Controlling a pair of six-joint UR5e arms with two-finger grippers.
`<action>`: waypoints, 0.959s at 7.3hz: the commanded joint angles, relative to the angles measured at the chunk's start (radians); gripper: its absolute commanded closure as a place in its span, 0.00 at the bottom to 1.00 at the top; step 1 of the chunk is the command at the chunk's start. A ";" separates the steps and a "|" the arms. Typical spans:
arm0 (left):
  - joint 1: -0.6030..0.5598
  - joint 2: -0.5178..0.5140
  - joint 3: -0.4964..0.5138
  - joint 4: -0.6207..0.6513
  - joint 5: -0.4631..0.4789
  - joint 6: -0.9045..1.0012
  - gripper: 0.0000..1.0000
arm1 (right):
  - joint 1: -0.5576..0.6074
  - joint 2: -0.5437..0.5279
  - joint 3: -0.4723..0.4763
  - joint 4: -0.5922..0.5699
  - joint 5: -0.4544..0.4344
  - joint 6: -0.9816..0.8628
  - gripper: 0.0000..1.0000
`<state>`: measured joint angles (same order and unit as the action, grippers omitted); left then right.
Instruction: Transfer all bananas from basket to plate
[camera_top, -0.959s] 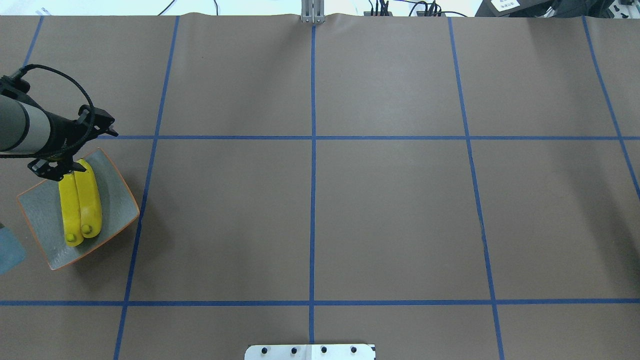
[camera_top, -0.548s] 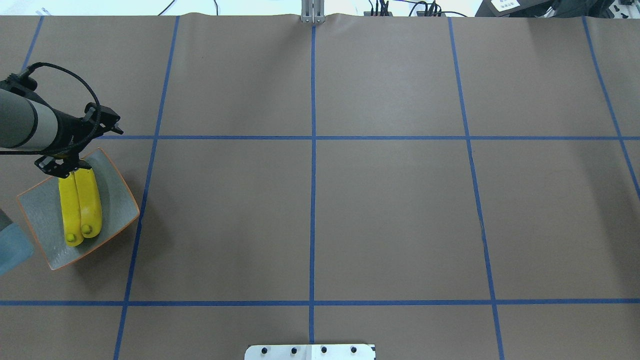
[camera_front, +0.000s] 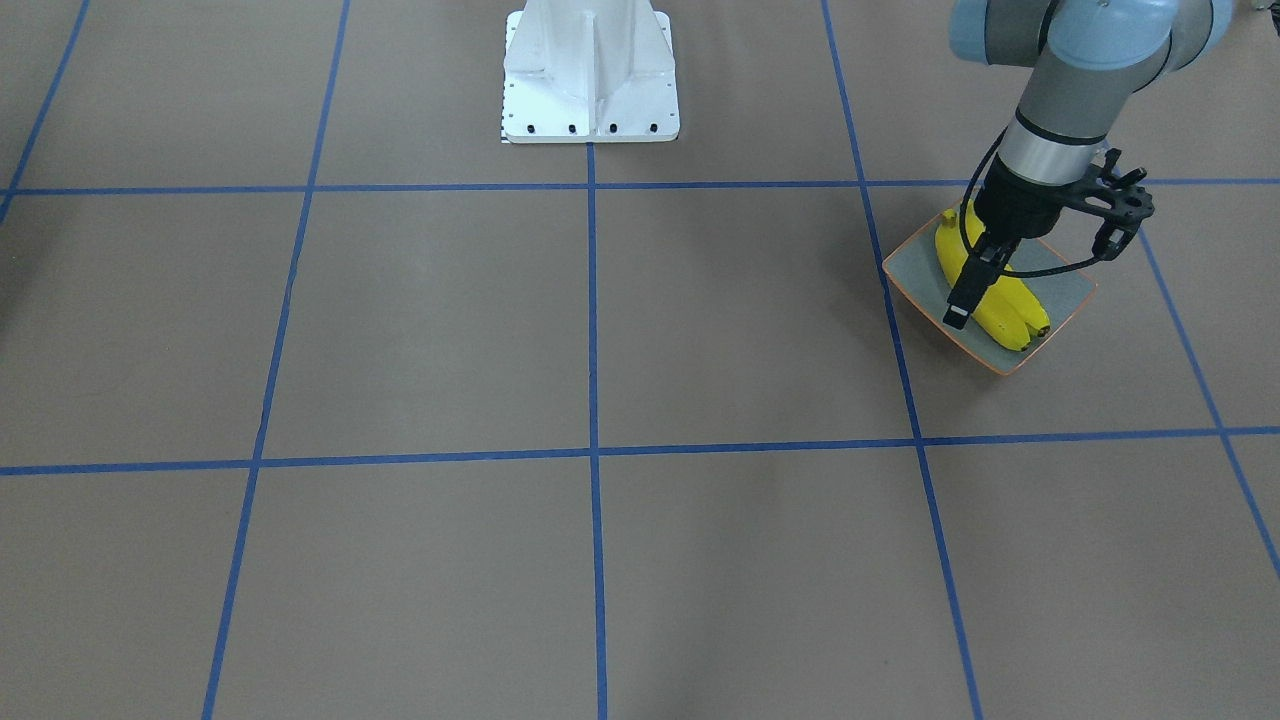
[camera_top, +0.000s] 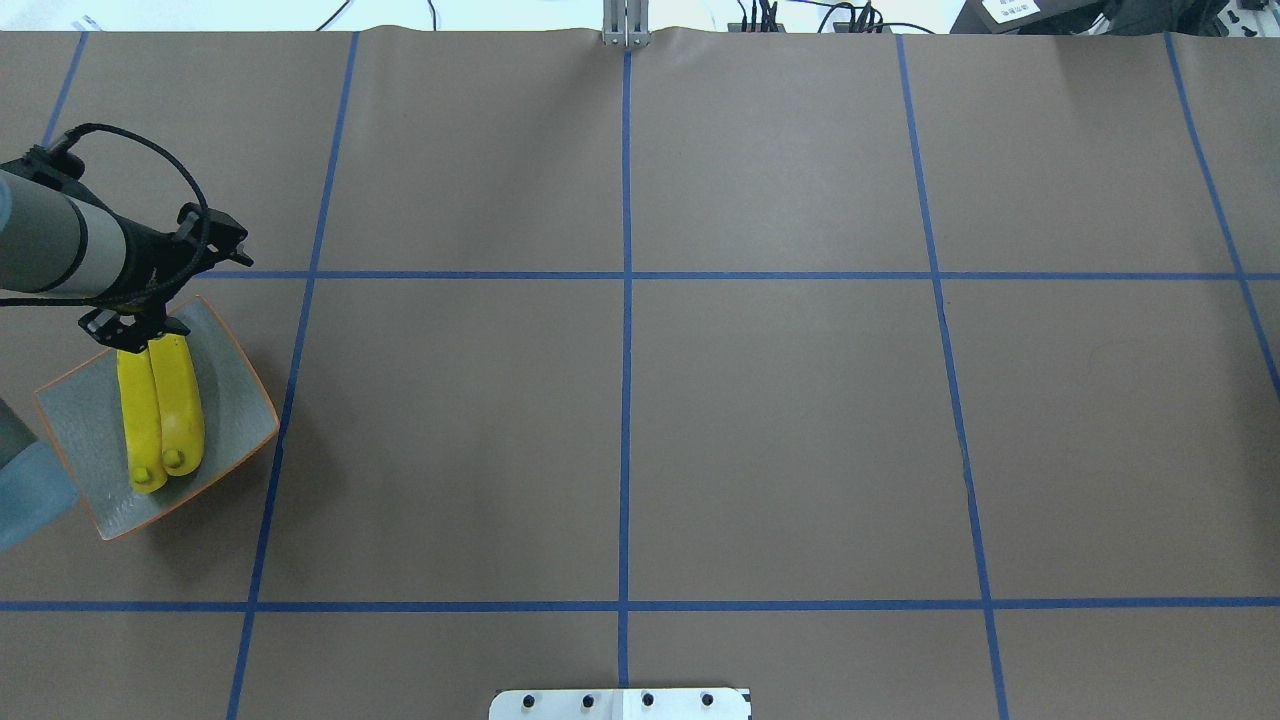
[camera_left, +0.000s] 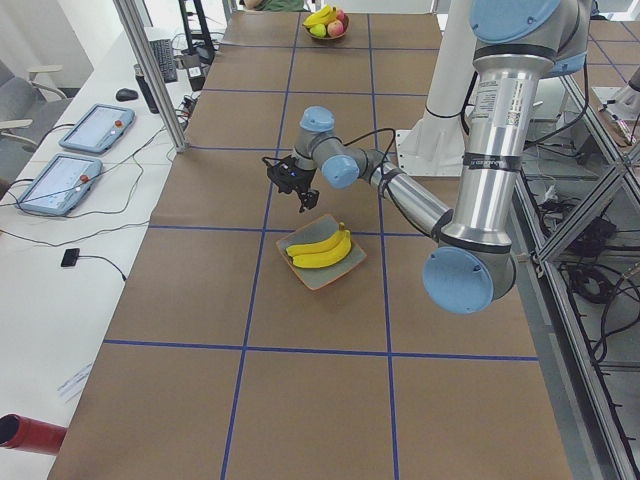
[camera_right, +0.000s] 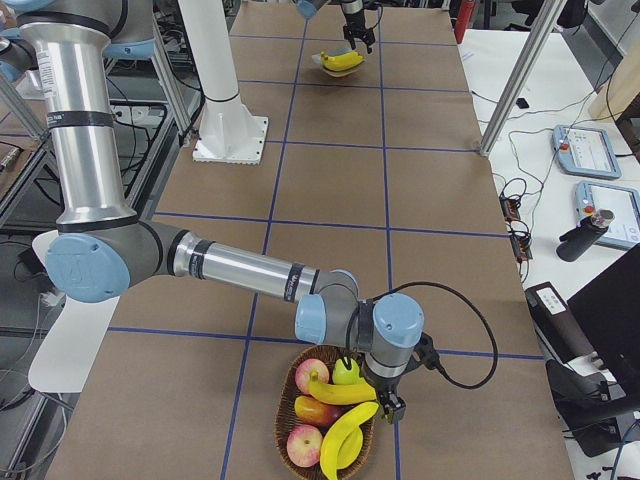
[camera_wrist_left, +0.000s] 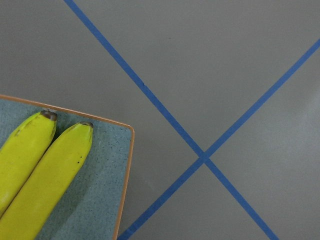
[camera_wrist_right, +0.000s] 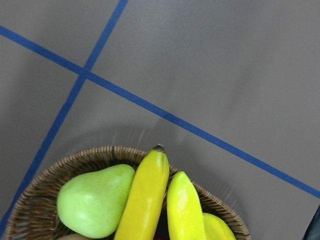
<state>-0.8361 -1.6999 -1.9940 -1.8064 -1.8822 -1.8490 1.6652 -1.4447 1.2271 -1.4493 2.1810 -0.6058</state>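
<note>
Left fingers (camera_front: 958, 312) hang spread and empty above one end of two bananas (camera_top: 178, 400) lying side by side on the plate (camera_top: 235, 400). Right fingers (camera_right: 388, 408) (released) hover over basket (camera_wrist_right: 100, 152) bananas (camera_right: 345, 392), far across the desk (camera_top: 780, 430).

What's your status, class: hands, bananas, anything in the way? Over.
Left hand open, empty, over plate. Right hand at basket, open, empty. Two bananas plated, two in basket. Pear, apples crowd them.
</note>
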 joint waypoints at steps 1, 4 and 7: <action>0.000 -0.001 0.004 -0.001 0.000 0.001 0.00 | 0.002 0.007 -0.083 0.000 0.016 -0.022 0.00; 0.000 -0.001 0.012 -0.002 0.000 0.001 0.00 | -0.022 0.001 -0.113 0.000 0.007 -0.046 0.04; 0.000 -0.003 0.014 -0.004 0.000 0.004 0.00 | -0.065 0.010 -0.130 0.000 -0.003 -0.089 0.08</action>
<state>-0.8360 -1.7015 -1.9810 -1.8089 -1.8822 -1.8467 1.6208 -1.4386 1.1003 -1.4496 2.1839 -0.6758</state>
